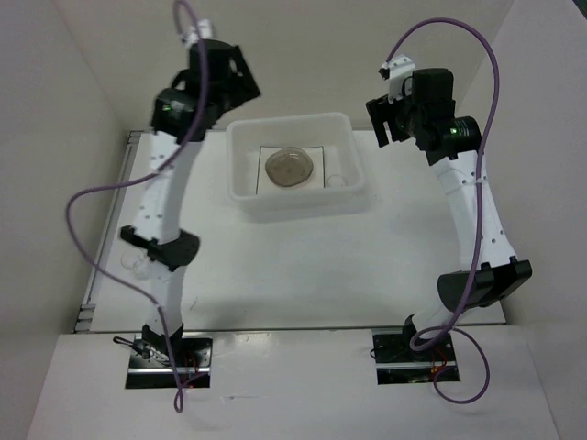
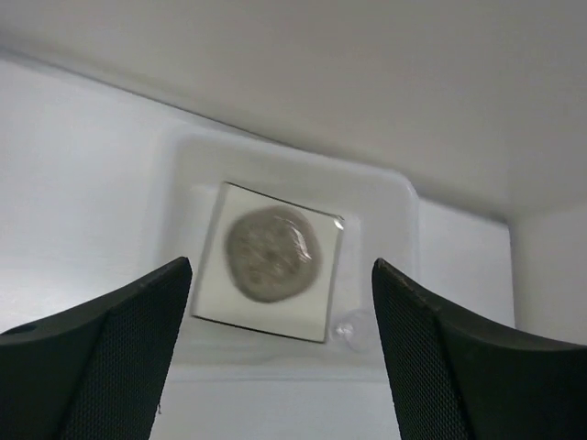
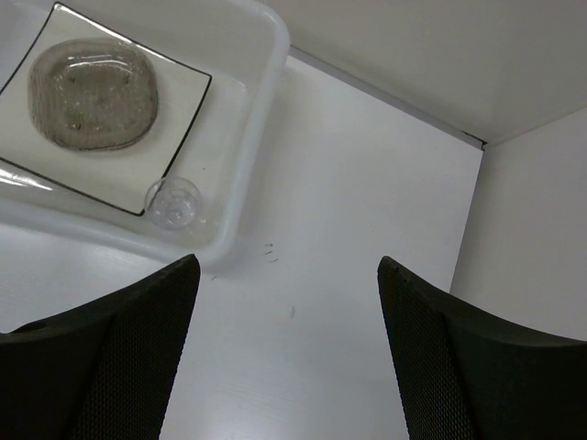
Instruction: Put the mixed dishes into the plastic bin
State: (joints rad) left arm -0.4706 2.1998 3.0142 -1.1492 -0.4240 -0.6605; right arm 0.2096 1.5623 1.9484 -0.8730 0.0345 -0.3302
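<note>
Plainly, with left pincer [image 2: 280, 270] and right pincer [image 3: 289, 266] spread wide and empty, the greyish round translucent dish [image 3: 92, 92] stacked on the white square plate [image 3: 179, 119] inside the translucent plastic bin [image 1: 303, 202] could be jolted by a careless descent.

A robotics lab cell is being shown. A white table [image 1: 303, 266] is being boxed in by plain panels [image 1: 55, 137], with a cabled left arm [image 1: 163, 206] and right arm [image 1: 479, 206] being carried at the lower edge.
</note>
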